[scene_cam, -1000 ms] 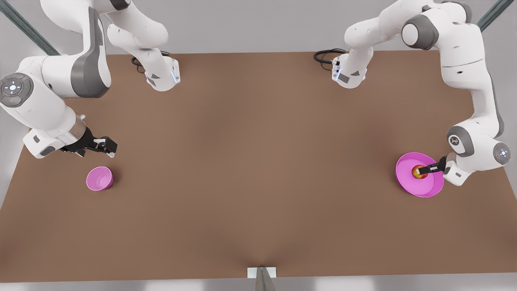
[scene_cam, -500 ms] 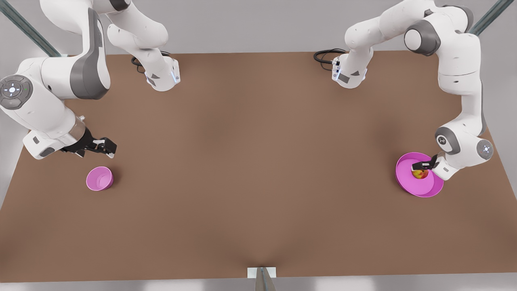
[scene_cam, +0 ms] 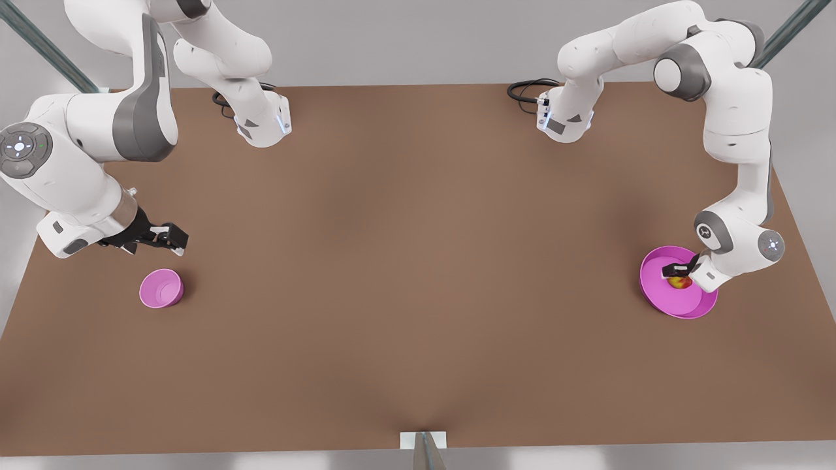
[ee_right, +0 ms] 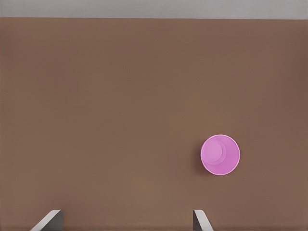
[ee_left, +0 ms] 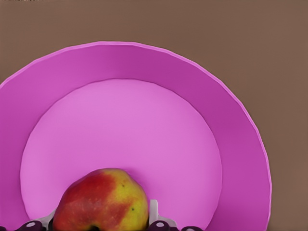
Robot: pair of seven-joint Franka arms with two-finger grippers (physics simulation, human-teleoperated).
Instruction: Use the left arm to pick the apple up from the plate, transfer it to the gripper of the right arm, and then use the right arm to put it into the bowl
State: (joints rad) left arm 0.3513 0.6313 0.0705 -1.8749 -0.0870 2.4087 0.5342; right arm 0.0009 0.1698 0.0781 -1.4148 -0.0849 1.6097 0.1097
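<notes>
A plain brown tabletop [scene_cam: 405, 274] sits before a grey wall. The left gripper [scene_cam: 678, 274] straddles the apple [scene_cam: 679, 282] on the plate [scene_cam: 656, 287], fingers spread. The right gripper [scene_cam: 171, 238] waits with its fingers spread near the bowl [scene_cam: 160, 289].

We see a bare simulated robot test bench: a plain brown table [scene_cam: 405, 274], two white arms bolted at its far edge, black cables [scene_cam: 526, 90] coiled by both bases, grey walls beyond.
</notes>
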